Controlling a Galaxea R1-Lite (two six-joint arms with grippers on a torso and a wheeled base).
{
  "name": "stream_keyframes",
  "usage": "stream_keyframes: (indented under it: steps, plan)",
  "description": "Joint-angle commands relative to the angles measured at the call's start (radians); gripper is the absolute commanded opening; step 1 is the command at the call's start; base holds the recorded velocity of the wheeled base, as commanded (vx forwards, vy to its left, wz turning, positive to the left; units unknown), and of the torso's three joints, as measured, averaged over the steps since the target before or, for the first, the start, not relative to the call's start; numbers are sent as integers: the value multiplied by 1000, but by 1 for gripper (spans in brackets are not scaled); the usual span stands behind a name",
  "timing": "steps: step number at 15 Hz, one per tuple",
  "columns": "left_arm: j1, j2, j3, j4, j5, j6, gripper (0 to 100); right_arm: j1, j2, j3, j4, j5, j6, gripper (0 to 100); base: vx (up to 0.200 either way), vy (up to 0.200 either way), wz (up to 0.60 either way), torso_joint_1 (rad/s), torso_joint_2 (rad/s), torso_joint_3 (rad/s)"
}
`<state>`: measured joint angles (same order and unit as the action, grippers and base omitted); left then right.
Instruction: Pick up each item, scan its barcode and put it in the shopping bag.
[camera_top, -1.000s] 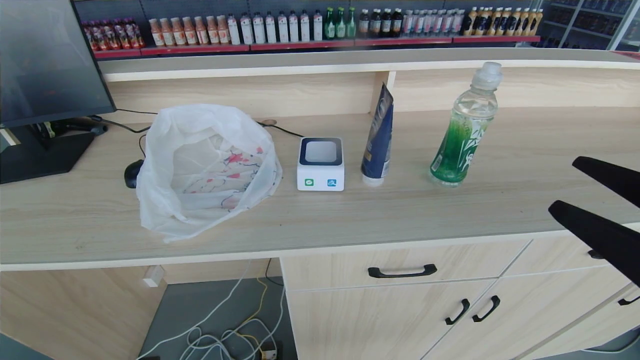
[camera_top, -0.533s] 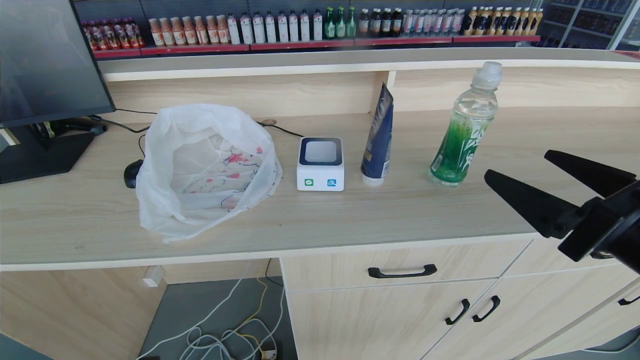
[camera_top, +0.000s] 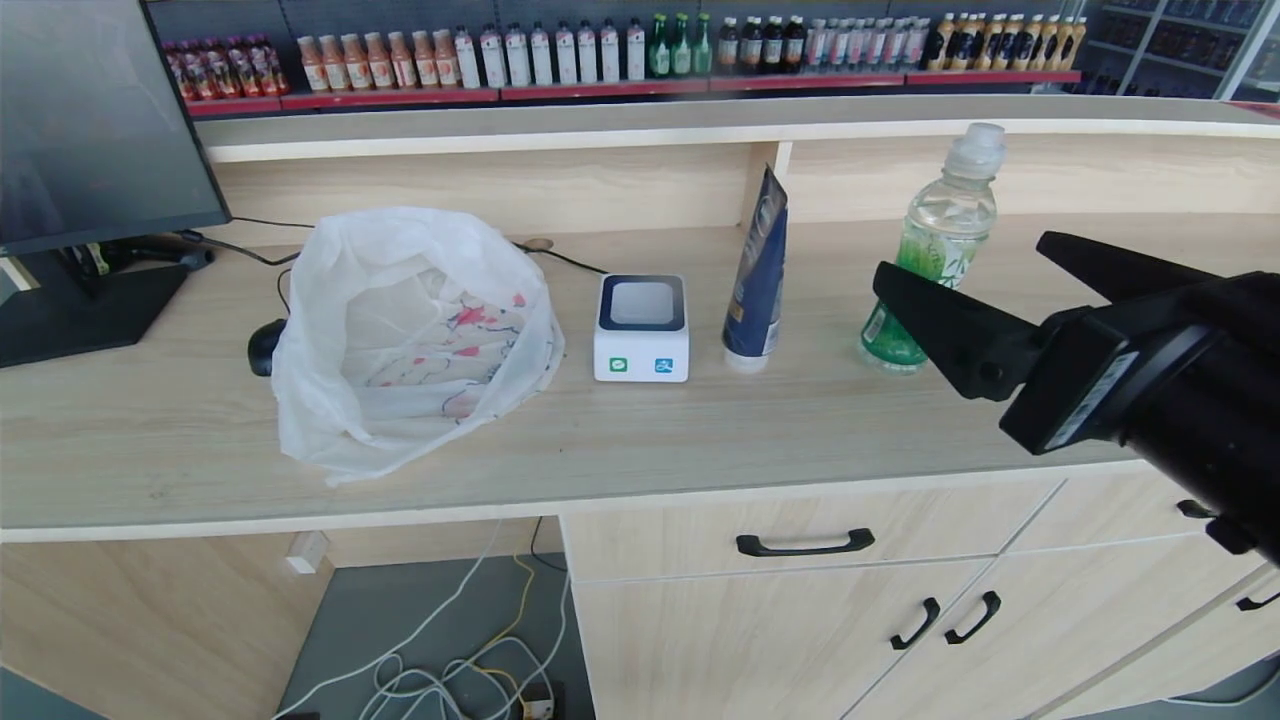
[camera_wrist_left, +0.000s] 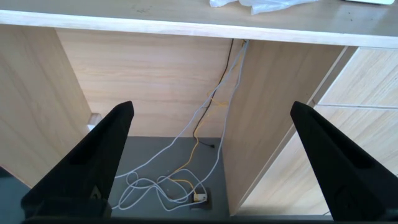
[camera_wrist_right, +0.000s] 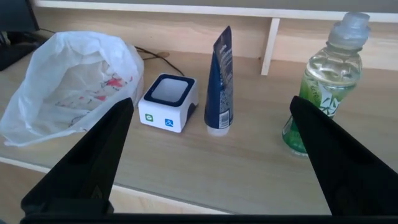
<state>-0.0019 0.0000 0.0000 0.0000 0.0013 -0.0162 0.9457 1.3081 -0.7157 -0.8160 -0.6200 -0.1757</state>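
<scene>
A pale wood counter (camera_top: 700, 430) has a monitor (camera_top: 90, 120) at its left end, and shelves (camera_top: 600, 95) of drinks line the back wall. From left to right on the counter stand the open white bag (camera_top: 410, 340), with red print inside and contents I cannot tell, the scanner (camera_top: 641, 327), the upright tube (camera_top: 757, 275) and the bottle (camera_top: 930, 250). The right gripper (camera_top: 962, 258) hangs near the bottle, jaws spread wide and empty. The left gripper (camera_wrist_left: 212, 106), equally spread and empty, sits at the counter's front edge, slightly above the top, its camera facing the floor cables (camera_wrist_left: 180, 180).

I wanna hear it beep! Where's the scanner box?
In the head view, the scanner box sits on the counter between the shopping bag, left, and the blue tube, right.
</scene>
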Motion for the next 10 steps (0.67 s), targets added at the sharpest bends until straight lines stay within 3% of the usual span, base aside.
stream_keyframes:
  steps: [1, 10]
  plan:
    - [0, 0, 0, 0, 0, -1, 100, 10, 31, -13, 0, -1, 1, 100, 0, 0, 0, 0, 0, 0]
    - [0, 0, 0, 0, 0, -1, 100, -48, 181, -140, -3, 14, 53, 100, 0, 0, 0, 0, 0, 0]
